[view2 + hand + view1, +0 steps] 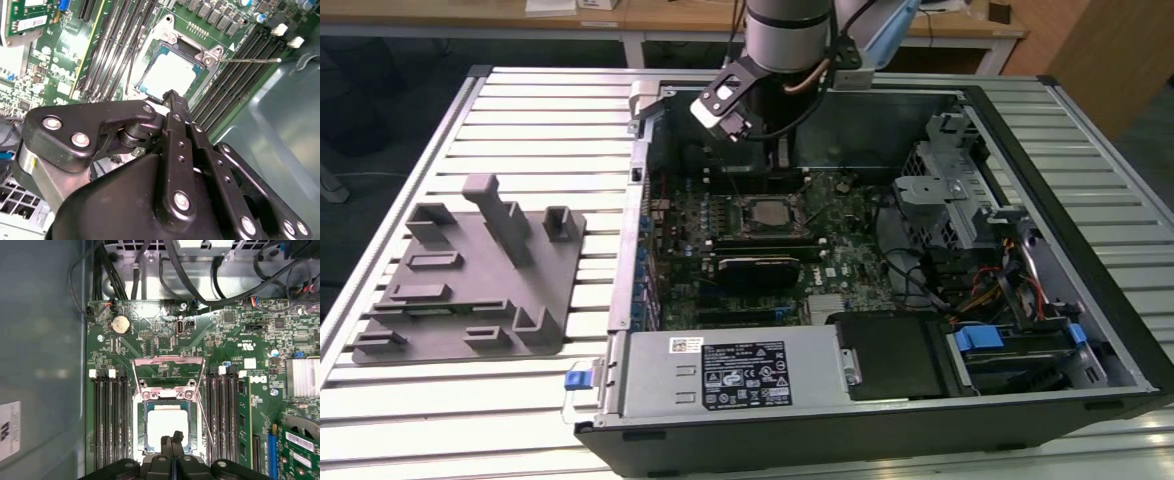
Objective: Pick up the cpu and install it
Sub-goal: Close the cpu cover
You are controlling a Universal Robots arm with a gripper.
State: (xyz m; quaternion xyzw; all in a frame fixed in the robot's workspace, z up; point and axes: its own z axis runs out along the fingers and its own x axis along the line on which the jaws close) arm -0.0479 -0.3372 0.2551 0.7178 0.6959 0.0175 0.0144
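Note:
The cpu [167, 422], a silvery square chip, lies flat inside the socket on the green motherboard [150, 342], and appears in the second wrist view [167, 75] and the exterior view [765, 212] too. The socket's metal load plate [167, 371] is swung open and its thin lever [250, 60] stands out to the side. My gripper [172, 440] hovers just above one edge of the cpu, fingers pressed together with nothing between them. It also shows in the second wrist view [172, 95] and, in the exterior view [781, 155], hanging over the far part of the case.
The open computer case [1014, 130] lies on a slatted metal table [520, 120]. Memory slots [107, 415] flank the socket. A power supply [734, 365], a drive cage [961, 200] and cables [987, 290] fill the near and right parts. A grey fixture block [467, 280] sits at the exterior view's left.

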